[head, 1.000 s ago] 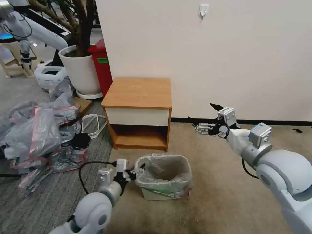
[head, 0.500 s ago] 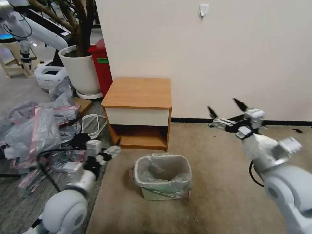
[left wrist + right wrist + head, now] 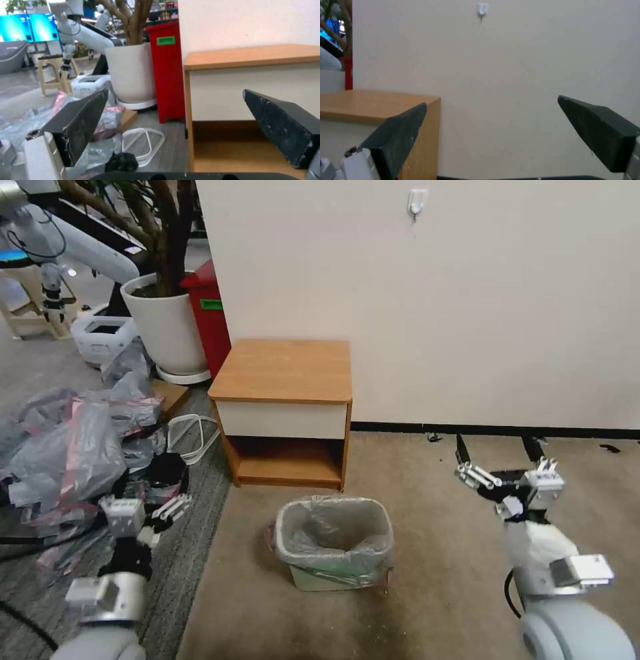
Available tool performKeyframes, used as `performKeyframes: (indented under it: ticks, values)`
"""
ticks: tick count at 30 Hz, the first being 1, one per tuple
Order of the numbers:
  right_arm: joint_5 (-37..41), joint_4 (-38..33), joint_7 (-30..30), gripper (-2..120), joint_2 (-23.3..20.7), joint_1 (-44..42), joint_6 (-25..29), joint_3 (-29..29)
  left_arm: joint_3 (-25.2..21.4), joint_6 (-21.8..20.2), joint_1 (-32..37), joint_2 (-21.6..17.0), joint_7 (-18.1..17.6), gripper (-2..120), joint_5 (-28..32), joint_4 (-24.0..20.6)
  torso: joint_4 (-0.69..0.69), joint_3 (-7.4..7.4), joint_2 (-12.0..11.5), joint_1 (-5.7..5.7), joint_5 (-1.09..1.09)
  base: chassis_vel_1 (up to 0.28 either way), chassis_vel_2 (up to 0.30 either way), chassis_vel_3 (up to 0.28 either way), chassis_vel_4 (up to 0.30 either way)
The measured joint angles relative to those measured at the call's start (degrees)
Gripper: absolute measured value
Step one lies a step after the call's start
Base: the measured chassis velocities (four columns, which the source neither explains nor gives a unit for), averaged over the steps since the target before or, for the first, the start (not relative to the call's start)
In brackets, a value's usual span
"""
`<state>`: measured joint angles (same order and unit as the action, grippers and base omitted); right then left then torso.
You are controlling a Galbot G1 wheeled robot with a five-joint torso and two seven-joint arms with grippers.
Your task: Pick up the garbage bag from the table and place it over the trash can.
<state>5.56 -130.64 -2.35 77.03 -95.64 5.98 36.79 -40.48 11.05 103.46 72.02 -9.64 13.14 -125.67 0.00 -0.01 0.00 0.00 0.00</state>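
Garbage bag (image 3: 333,533): you see it lining the trash can (image 3: 313,578), rim folded over the edge; worktop (image 3: 283,370) bare.
Handling: judge it light, thin, crinkly, slippery; pinch the rim band.
Left claw (image 3: 172,508): apart, over the carpet near the bag heap (image 3: 73,447).
Right claw (image 3: 497,450): apart, right of the can.

Robot lab or showroom corner: another robot arm (image 3: 80,243), blue screens (image 3: 28,27), potted tree (image 3: 167,323), heap of plastic bags (image 3: 73,447) on carpet.
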Motion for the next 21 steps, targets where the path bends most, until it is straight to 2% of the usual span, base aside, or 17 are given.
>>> performKeyframes:
  ticks: [8,21]
  values:
    - [-3.1,3.36,2.01,100,-0.1,0.07,-3.21,-1.07,2.97,1.44,-1.47,1.88,0.01,100,-4.0,3.57,-0.01,0.0,0.0,0.0,0.0,0.0,0.0,0.0,0.0]
    - [-3.37,5.02,2.46,100,0.23,0.76,-4.0,-2.05,4.79,1.64,-1.69,3.13,-0.44,100,-4.79,4.23,-0.01,0.01,-0.01,0.0,0.01,0.0,0.0,0.0,0.0]
